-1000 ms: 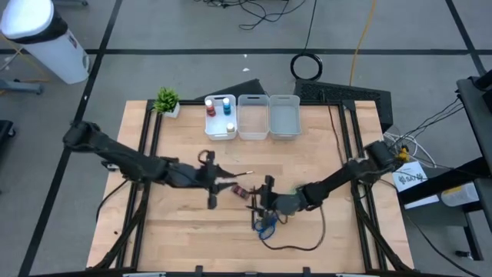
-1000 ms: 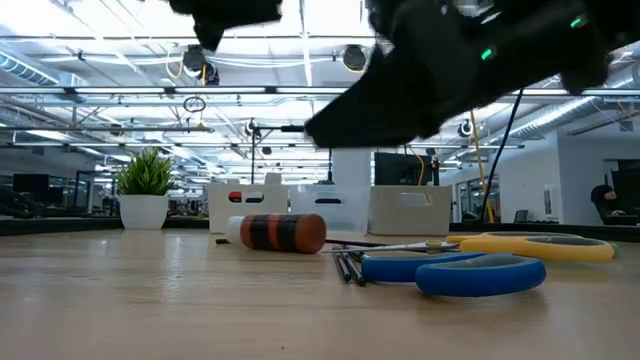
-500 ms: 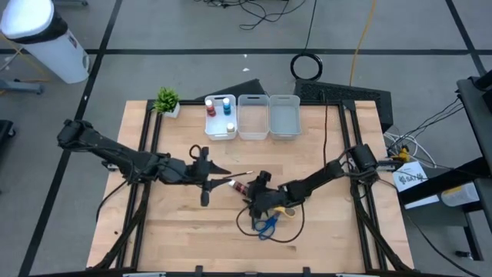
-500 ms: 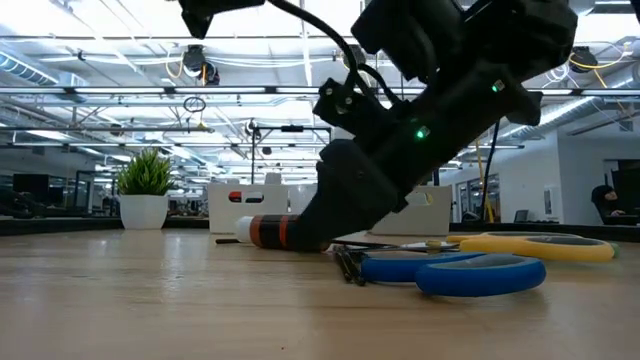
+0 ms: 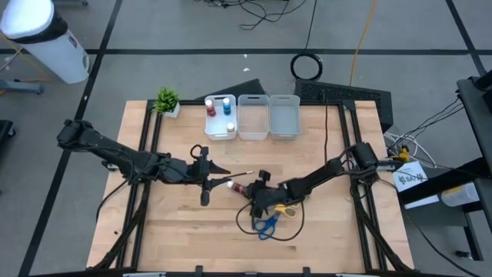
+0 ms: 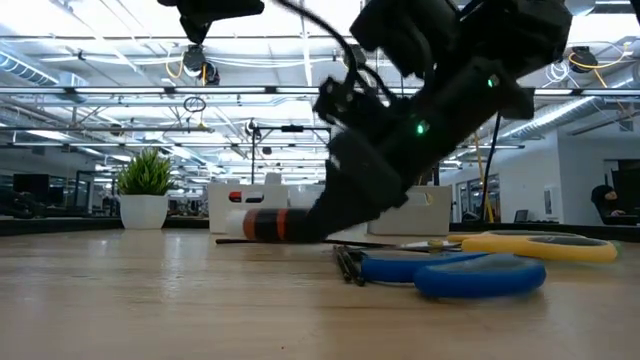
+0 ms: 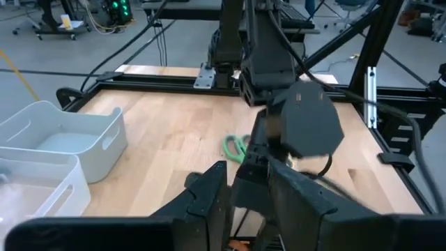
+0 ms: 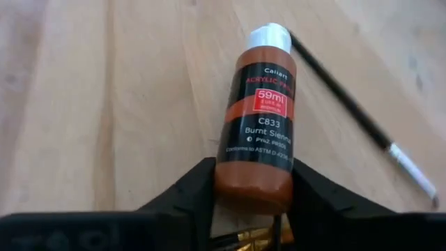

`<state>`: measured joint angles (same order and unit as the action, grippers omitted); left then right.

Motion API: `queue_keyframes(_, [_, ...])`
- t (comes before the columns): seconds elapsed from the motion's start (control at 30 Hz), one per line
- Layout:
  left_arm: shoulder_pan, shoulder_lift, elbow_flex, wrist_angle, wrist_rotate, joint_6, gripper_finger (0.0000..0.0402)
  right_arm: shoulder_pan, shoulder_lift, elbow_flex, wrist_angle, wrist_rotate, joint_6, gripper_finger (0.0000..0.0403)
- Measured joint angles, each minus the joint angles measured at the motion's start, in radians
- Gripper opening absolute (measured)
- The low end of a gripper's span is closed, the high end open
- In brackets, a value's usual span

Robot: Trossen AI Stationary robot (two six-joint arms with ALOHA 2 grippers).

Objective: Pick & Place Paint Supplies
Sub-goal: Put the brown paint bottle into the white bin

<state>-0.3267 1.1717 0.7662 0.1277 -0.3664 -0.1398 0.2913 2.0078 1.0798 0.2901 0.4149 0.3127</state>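
Brown bottle: we have the burnt sienna paint bottle [image 8: 256,118] lying on its side on the wooden table [image 5: 184,227], its white cap pointing away from the right wrist, near the table's middle.
Right gripper: the right gripper [image 8: 252,189] is down at the bottle's base, one finger on each side; the fingers look pressed against the base, so we judge them pinching it, though the hold is only at the very end.
Grip advice: we would want the fingers seated further along the body before lifting, since a hold on the rounded base could let the bottle pivot or slip.
Paintbrush: a thin dark paintbrush [image 8: 362,125] lies just beside the cap; we should lift straight up so as not to drag it.
Scissors: the blue-handled scissors [image 6: 470,272] and yellow-handled scissors [image 6: 545,246] lie near, close under the arm.
Destination: the left bin [image 5: 221,133] already holds bottles; we judge that the goal.
Left gripper: the left gripper [image 5: 217,175] waits close by, fingers spread.
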Motion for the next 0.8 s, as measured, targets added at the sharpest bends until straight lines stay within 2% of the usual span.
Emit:
queue_keyframes(0.27, [-0.006, 0.014, 0.000, -0.028, 0.003, -0.063, 0.0122, 0.032, -0.191, 0.000, -0.124, 0.004, -0.092, 0.0116])
queue_keyframes(0.47, [-0.012, 0.089, 0.002, 0.050, 0.018, -0.056, 0.0201, 0.091, -0.306, -0.033, -0.120, 0.007, -0.147, 0.0116])
queue_keyframes(0.6, [-0.009, 0.150, 0.001, 0.138, 0.100, 0.018, 0.0255, 0.121, -0.364, -0.095, -0.076, 0.058, -0.152, 0.0116])
queue_keyframes(0.8, [-0.009, 0.179, 0.002, 0.217, 0.161, 0.110, 0.0292, 0.141, -0.455, -0.196, 0.036, 0.082, -0.169, 0.0116])
